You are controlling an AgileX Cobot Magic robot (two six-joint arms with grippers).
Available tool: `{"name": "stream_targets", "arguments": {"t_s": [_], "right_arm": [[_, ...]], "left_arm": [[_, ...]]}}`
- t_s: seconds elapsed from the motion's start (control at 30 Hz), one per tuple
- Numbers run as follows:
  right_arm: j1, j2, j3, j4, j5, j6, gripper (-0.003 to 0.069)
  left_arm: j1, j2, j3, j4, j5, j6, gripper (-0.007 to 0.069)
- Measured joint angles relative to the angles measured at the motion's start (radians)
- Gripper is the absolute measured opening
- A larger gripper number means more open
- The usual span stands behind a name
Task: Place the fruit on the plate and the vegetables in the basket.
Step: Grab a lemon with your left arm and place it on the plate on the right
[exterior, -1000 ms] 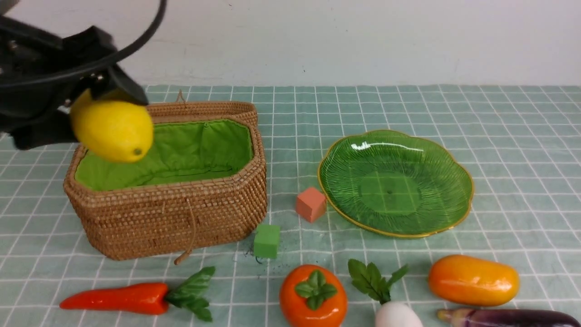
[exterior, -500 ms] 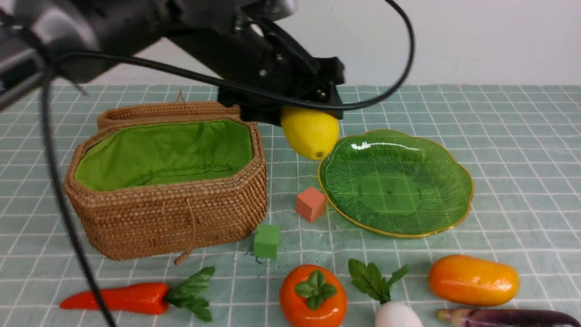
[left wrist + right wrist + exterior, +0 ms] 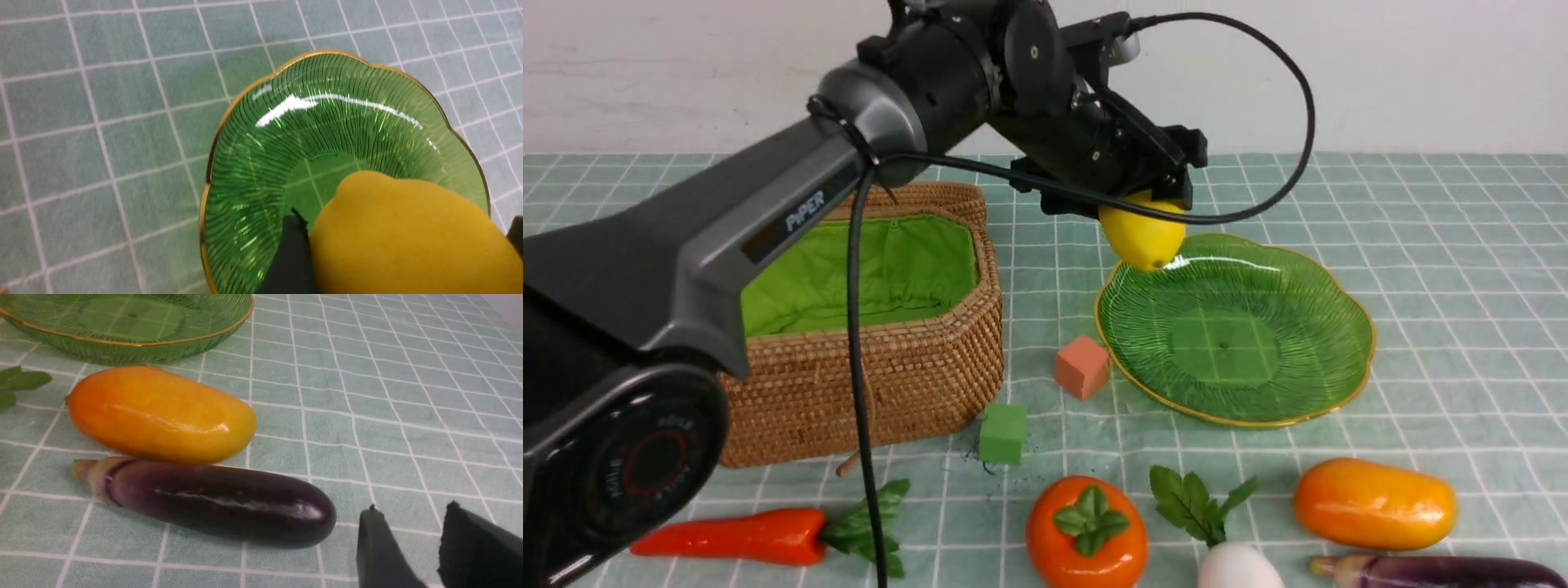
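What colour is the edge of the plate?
Gold; the plate itself is ribbed green glass. The left wrist view shows it best.

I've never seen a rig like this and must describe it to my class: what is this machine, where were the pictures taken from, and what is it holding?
It is a two-armed robot; each arm ends in a two-fingered end effector. The front picture looks forward from between the arms; the others come from wrist cameras. The left end effector grips a glossy yellow toy lemon above a ribbed green glass plate. The right end effector is open near a dark purple toy eggplant and an orange-yellow mango. A woven rattan basket also sits on the green checked tablecloth.
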Motion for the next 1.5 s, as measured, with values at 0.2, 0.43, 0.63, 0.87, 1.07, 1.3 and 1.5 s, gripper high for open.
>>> {"name": "stream_targets", "arguments": {"t_s": [0.2, 0.43, 0.63, 0.87, 1.07, 1.3, 1.5], "right_arm": [[0.0, 0.0, 0.0, 0.0, 0.0, 0.0, 0.0242], [0.0, 0.0, 0.0, 0.0, 0.0, 0.0, 0.0242], [0.0, 0.0, 0.0, 0.0, 0.0, 0.0, 0.0242], [0.0, 0.0, 0.0, 0.0, 0.0, 0.0, 0.0242], [0.0, 0.0, 0.0, 0.0, 0.0, 0.0, 0.0242], [0.0, 0.0, 0.0, 0.0, 0.0, 0.0, 0.0242], [0.0, 0.0, 0.0, 0.0, 0.0, 0.0, 0.0242]], "left_arm": [[-0.031, 0.061, 0.0, 0.013, -0.046, 0.0, 0.0591], [-0.068, 0.132, 0.0, 0.027, -0.048, -0.01, 0.0591], [-0.067, 0.164, 0.0, 0.03, -0.048, -0.047, 0.0591], [-0.067, 0.167, 0.0, 0.034, -0.046, -0.055, 0.0632], [-0.067, 0.167, 0.0, 0.034, -0.046, -0.056, 0.067], [-0.067, 0.16, 0.0, 0.037, -0.012, -0.057, 0.067], [-0.066, 0.091, 0.0, 0.111, 0.107, -0.057, 0.0638]]}}
